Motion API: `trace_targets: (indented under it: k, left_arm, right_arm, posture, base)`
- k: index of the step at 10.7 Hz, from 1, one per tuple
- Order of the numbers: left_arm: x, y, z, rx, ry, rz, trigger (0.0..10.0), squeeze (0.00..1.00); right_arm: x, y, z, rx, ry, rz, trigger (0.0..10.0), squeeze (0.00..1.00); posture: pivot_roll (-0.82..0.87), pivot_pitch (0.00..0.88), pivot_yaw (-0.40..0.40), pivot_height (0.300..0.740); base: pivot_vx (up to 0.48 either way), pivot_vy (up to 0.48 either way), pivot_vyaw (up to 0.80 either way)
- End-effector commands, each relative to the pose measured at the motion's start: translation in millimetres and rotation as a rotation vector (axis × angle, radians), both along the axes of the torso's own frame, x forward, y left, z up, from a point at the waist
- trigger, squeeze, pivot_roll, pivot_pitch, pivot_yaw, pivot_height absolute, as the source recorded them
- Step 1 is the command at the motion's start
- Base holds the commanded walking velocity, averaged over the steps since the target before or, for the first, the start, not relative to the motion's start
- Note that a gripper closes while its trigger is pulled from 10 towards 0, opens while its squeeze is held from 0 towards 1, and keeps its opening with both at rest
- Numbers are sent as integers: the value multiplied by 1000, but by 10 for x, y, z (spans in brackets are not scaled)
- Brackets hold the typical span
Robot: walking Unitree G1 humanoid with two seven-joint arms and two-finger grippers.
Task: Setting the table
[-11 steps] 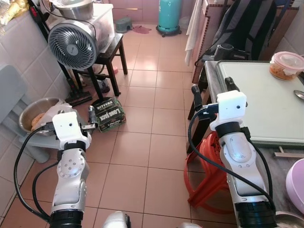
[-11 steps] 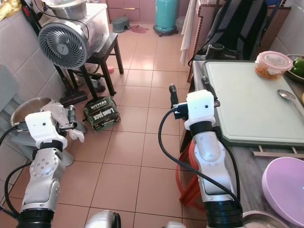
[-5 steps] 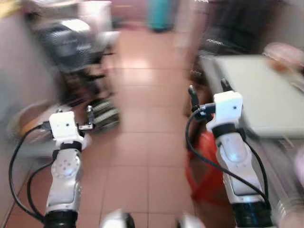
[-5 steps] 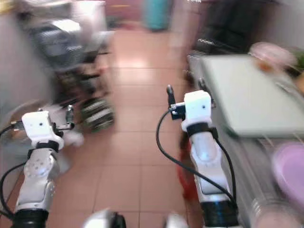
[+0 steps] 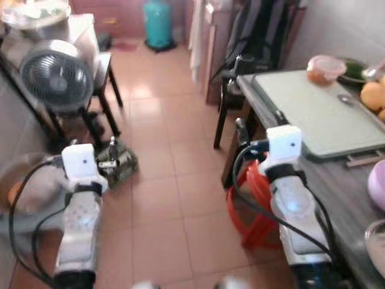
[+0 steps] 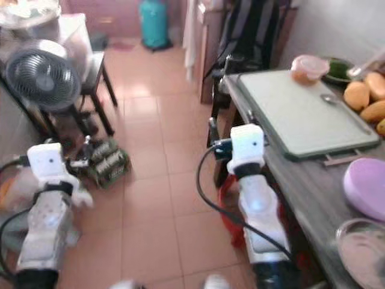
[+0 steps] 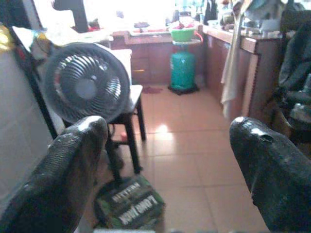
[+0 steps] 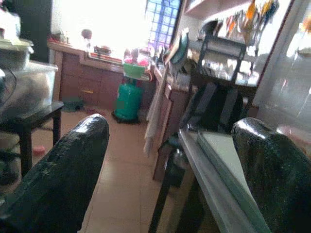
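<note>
On the right, more of the surface (image 6: 313, 186) is now seen; both end effectors, left (image 7: 165, 170) and right (image 8: 170, 170), are held apart, empty.

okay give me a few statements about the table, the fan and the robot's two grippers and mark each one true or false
1. Both grippers are empty, with fingers apart. True: the left gripper and the right gripper hold nothing.
2. A pink plate lies on the table. True.
3. The fan lies on the floor. False: it sits on a dark stool.
4. The lidded container stands in the middle of the white board. False: it stands at the board's far corner.
5. A red stool is beside the table. True.
6. The right gripper rests on the white board. False: it hangs in the air beside the table's edge.
</note>
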State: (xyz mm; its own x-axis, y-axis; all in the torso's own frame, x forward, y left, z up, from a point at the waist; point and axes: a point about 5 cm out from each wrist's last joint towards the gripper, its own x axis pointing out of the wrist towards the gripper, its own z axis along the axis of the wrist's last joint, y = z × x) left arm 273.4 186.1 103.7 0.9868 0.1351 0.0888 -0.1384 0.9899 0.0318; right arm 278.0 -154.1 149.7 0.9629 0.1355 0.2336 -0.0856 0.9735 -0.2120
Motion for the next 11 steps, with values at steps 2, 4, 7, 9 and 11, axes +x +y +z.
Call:
trace_targets:
  k: [2, 4, 7, 9, 11]
  left_arm:
    - [-27, 48, -21, 47, 16, 26, 10000, 0]
    - [-113, 117, -156, 108, 65, 64, 10000, 0]
    - [-207, 117, -344, 126, 144, 99, 10000, 0]
    - [-257, 98, -451, 145, 180, 86, 10000, 0]
    - [-288, 116, -518, 150, 206, 70, 10000, 0]
  right_arm:
    - [-12, 57, -96, 26, 44, 51, 10000, 0]
    - [-94, -9, -377, 83, 155, 61, 10000, 0]
    - [-110, -1, -462, 70, 176, 85, 10000, 0]
    - [-121, -30, -522, 66, 186, 58, 10000, 0]
    - [-159, -145, -639, 67, 215, -28, 10000, 0]
  posture:
    - [-35, 68, 17, 740]
    - [-28, 60, 17, 740]
    - [-21, 50, 15, 740]
    - [-18, 42, 13, 740]
    - [-13, 32, 16, 740]
  base:
    - [0, 428, 0]
    - [0, 428, 0]
    - [0, 147, 740]
    - [0, 0, 366]
    - [0, 0, 0]
